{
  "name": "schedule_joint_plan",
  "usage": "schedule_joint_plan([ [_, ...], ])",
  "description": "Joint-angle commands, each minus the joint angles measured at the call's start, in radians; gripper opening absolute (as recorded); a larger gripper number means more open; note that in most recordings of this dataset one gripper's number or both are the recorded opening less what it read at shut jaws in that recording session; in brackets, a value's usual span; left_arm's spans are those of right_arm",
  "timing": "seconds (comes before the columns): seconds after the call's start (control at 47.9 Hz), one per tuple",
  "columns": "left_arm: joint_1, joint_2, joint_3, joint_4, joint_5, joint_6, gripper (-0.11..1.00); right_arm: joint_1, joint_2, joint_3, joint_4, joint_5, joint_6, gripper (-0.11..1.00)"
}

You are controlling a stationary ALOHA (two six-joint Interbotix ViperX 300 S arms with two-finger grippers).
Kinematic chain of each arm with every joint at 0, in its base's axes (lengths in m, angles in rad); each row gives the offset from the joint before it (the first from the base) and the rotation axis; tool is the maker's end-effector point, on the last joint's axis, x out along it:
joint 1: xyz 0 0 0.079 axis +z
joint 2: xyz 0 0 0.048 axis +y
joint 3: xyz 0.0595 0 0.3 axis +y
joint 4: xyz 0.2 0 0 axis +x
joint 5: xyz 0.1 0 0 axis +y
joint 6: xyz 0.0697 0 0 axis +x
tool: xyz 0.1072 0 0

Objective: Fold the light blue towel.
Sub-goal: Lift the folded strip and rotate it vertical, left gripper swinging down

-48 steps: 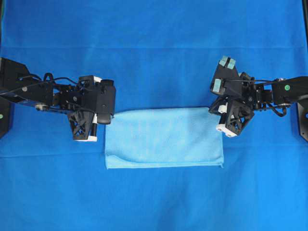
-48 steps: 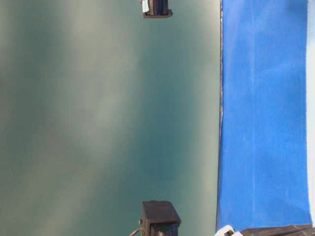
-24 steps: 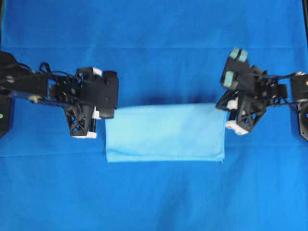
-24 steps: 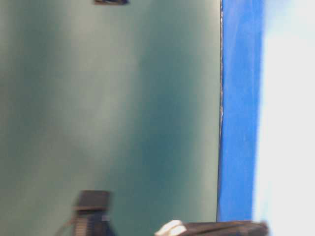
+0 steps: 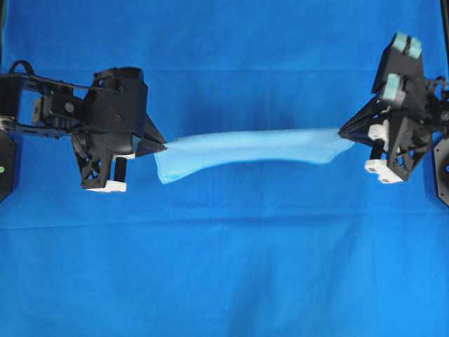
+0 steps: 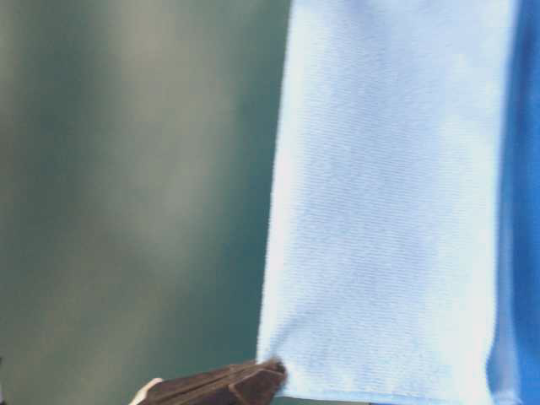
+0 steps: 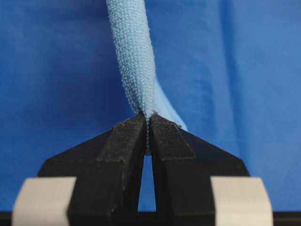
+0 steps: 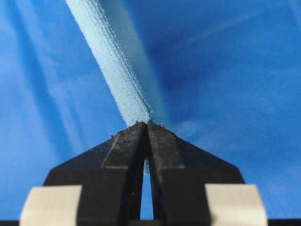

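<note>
Light blue towel (image 5: 245, 149): pale sky-blue, finely ribbed weave, thin stitched hem. Folded over, lifted off the surface, stretched into a long band from left to right, pinched at both ends, hanging below that top edge, sagging slightly at the left.

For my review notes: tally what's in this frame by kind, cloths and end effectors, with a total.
Light blue towel, lifted and stretched between both end effectors: 1
Royal-blue sheet covering the table: 1
End effectors, left end effector and right end effector, each shut on a towel end: 2
Total: 4
</note>
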Motion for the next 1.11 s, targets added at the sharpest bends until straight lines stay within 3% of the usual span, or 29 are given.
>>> schedule_joint_plan([
  [0.0, -0.005, -0.021, -0.02, 0.002, -0.002, 0.003, 0.02, 0.003, -0.011, -0.029, -0.005, 0.014, -0.003, 0.02],
  [0.188, -0.009, -0.018, -0.017, 0.002, -0.009, -0.006, 0.02, 0.003, 0.014, -0.032, -0.017, 0.017, 0.0, 0.02],
  [0.355, -0.071, 0.014, -0.02, 0.002, -0.094, -0.017, 0.02, -0.018, 0.044, -0.044, -0.101, 0.006, 0.009, 0.02],
  [0.606, -0.189, 0.126, -0.055, 0.002, -0.258, -0.018, 0.02, -0.175, 0.118, -0.083, -0.199, -0.038, -0.003, 0.02],
  [0.815, -0.247, 0.262, -0.155, 0.0, -0.376, -0.021, 0.02, -0.301, 0.19, -0.132, -0.284, -0.118, -0.005, 0.02],
  [0.982, -0.258, 0.365, -0.256, 0.002, -0.413, -0.021, 0.02, -0.345, 0.255, -0.183, -0.359, -0.236, -0.012, 0.02],
  [1.086, -0.264, 0.417, -0.308, 0.0, -0.423, -0.02, 0.02, -0.351, 0.304, -0.222, -0.374, -0.29, -0.015, 0.02],
])
